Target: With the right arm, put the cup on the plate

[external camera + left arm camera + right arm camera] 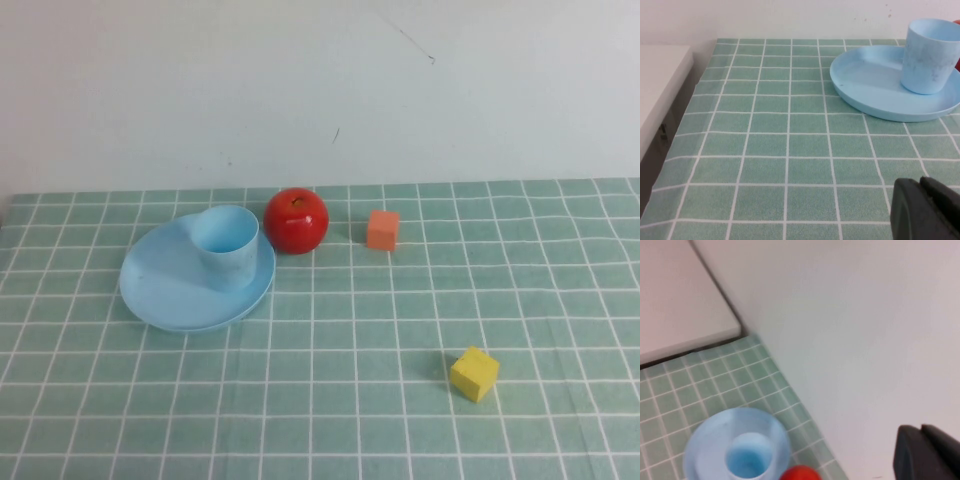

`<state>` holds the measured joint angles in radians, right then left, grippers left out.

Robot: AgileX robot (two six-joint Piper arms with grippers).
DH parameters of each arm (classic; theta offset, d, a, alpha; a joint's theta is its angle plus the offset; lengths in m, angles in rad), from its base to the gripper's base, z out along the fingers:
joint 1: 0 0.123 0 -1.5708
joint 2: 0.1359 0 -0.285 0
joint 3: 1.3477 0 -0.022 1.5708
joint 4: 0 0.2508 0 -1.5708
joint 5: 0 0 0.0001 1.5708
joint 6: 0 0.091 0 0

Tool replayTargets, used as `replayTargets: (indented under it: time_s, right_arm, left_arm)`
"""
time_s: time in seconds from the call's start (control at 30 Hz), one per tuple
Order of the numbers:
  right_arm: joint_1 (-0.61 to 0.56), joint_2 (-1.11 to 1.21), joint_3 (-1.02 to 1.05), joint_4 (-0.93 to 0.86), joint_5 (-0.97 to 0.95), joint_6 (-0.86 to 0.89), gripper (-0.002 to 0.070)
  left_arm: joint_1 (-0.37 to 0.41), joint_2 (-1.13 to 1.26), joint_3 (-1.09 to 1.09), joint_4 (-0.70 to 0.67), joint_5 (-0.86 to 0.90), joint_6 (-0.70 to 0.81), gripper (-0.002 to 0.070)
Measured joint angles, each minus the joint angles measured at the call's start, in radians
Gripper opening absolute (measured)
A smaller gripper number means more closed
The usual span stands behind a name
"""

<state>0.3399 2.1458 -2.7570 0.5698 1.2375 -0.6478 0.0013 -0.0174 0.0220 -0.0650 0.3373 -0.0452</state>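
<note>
You're looking at a table covered in a green cloth with a white grid (330, 400), backed by a plain pale wall. The small light blue plastic cup (227, 246) stands upright on the round, shallow, light blue plastic plate (160, 285), toward the plate's far right part, mouth open upward and nothing showing inside. From the left wrist view the cup (931, 56) sits flat inside the plate's rim (860, 102), and from the right wrist view you look down into the cup (747, 460) from above. Just beside the plate's far right edge sits 1 glossy red apple (296, 219); whether it touches the plate or cup you can't tell. Right of the apple, apart from it, lies 1 small orange cube (382, 229). Nearer you and further right, well apart from everything else, lies 1 small yellow cube (474, 373). Neither arm shows in the high view. The left gripper (930, 210) appears only as a dark block at the corner of its own wrist view, low over bare cloth near the plate; you can't tell how its fingers stand. The right gripper (927, 452) is up above the table near the wall, looking down on the cup, fingers together and empty.
</note>
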Motion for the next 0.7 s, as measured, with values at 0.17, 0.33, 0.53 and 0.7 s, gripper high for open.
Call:
replayTargets:
  time_s: [0.17,0.33,0.53,0.7]
  right_arm:
    - [0.002,-0.204,-0.008,-0.249,0.0,0.062,0.0]
    - [0.002,-0.352,0.027,-0.57,0.0,0.123,-0.0001]
    - [0.002,-0.522,0.304,-0.795,0.0,0.107,-0.0002]
    - [0.002,-0.648,0.578,-0.826,0.0,0.084,-0.0003]
  left_arm:
    - [0.0,0.0,0.0,0.0,0.0,0.0,-0.0003]
    - [0.0,0.0,0.0,0.0,0.0,0.0,-0.0003]
    - [0.0,0.0,0.0,0.0,0.0,0.0,-0.0003]
    - [0.0,0.0,0.0,0.0,0.0,0.0,-0.0003]
